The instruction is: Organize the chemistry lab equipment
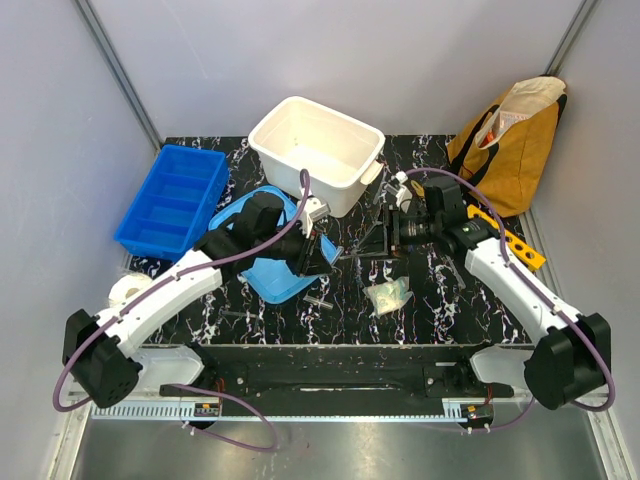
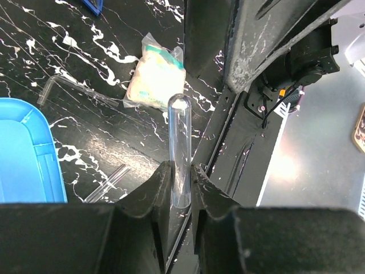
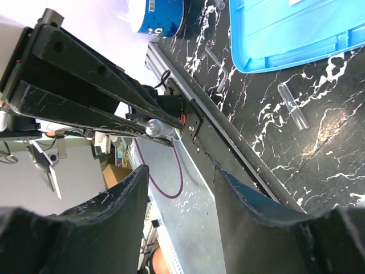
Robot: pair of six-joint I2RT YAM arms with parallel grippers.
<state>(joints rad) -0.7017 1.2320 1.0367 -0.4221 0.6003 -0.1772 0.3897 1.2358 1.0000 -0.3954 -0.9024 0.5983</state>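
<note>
My left gripper (image 2: 181,168) is shut on a clear glass test tube (image 2: 180,137), which sticks out forward from the fingers, rounded end first. In the top view this gripper (image 1: 322,258) is at the table's middle, over the edge of a light blue tray (image 1: 270,275). My right gripper's black fingers are right beside the tube's tip. They also show in the top view (image 1: 368,240). My right gripper (image 1: 385,232) is open and empty just right of the left gripper and its tube. In the right wrist view its jaws (image 3: 181,171) stand wide apart, with the left gripper's fingers and the tube's rounded end (image 3: 153,128) ahead.
A white tub (image 1: 318,150) and a blue divided bin (image 1: 172,200) stand at the back. A small plastic bag (image 1: 388,295) and loose glass tubes (image 1: 320,300) lie on the table in front of the grippers. A yellow tool (image 1: 510,240) and a mustard bag (image 1: 510,140) are on the right.
</note>
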